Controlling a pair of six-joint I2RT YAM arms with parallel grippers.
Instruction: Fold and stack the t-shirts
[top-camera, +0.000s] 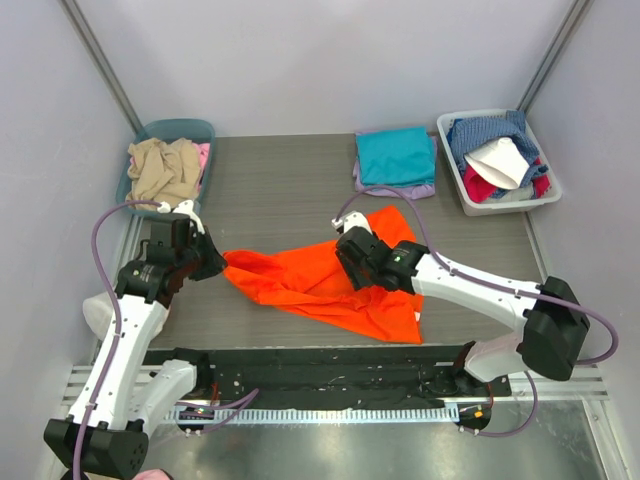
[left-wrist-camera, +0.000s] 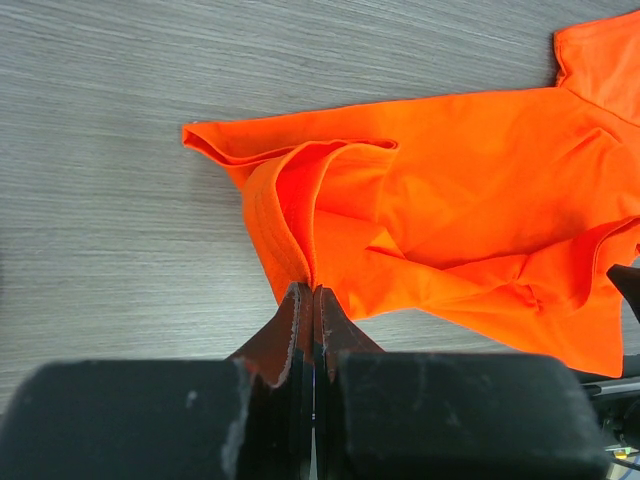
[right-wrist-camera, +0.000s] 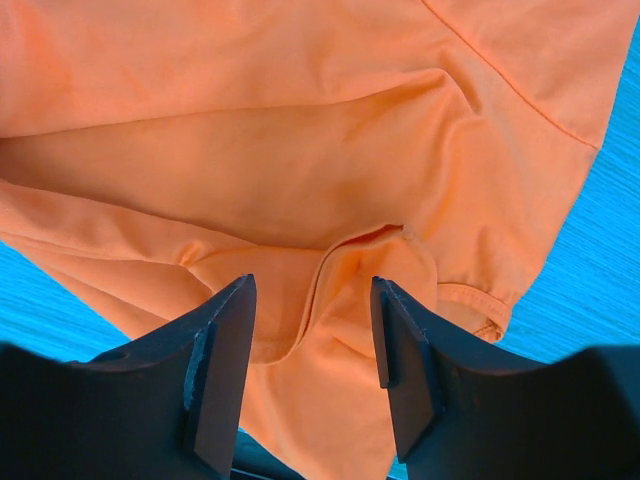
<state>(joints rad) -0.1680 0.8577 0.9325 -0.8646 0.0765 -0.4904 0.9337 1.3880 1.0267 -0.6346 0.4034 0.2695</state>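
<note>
My left claw pinches the orange t-shirt on the bench; my right claw gapes over it. The left bin holds tan cloth, the right bin mixed clothes.

My left gripper has its jaws pressed together on a raised fold of the orange t-shirt. The rest of the shirt lies rumpled on the grey wood-grain table, with one pointed corner resting flat on it.
</note>
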